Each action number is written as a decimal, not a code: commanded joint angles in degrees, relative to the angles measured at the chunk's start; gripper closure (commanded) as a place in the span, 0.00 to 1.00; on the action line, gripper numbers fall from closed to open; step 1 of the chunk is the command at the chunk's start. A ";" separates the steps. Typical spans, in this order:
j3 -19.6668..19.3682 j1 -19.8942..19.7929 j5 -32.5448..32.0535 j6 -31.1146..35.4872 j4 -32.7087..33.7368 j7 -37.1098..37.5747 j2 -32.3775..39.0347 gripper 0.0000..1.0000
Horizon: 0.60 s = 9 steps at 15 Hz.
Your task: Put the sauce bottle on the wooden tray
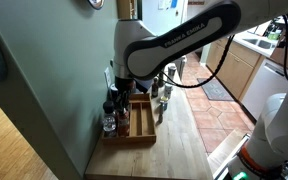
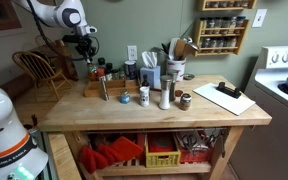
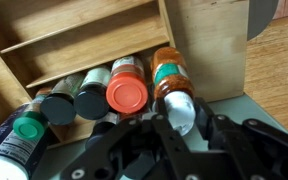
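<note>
Right now your gripper (image 3: 181,126) sits directly over the sauce bottle (image 3: 168,74). In the wrist view the dark fingers (image 3: 152,132) are drawn in close on either side of its pale cap, so they look clamped on the neck with hardly any gap left. The bottle has an orange body and a green band, and it points away from the camera toward the tray's right end wall.

The wooden tray (image 3: 84,38) fills the upper part of that view, its lengthwise divider running across, and the compartment beyond the divider is bare wood. Your bottle is at the right end of a row in the nearer compartment. Just to its left is an orange-capped jar (image 3: 127,94), then a dark-lidded jar (image 3: 89,100), and further left a green-capped bottle (image 3: 26,128). You cannot tell whether the sauce bottle's base rests on the tray floor, because its own body hides it.

In an exterior view the gripper (image 2: 87,46) hangs above the tray (image 2: 92,92) at the far left corner of the table (image 2: 134,113). In an exterior view the tray (image 1: 139,122) lies beside the green wall (image 1: 54,70), with bottles along its wall side under the gripper (image 1: 118,86).
</note>
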 commanded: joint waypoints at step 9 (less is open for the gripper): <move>0.20 -0.80 -4.74 3.44 3.16 6.27 5.59 0.92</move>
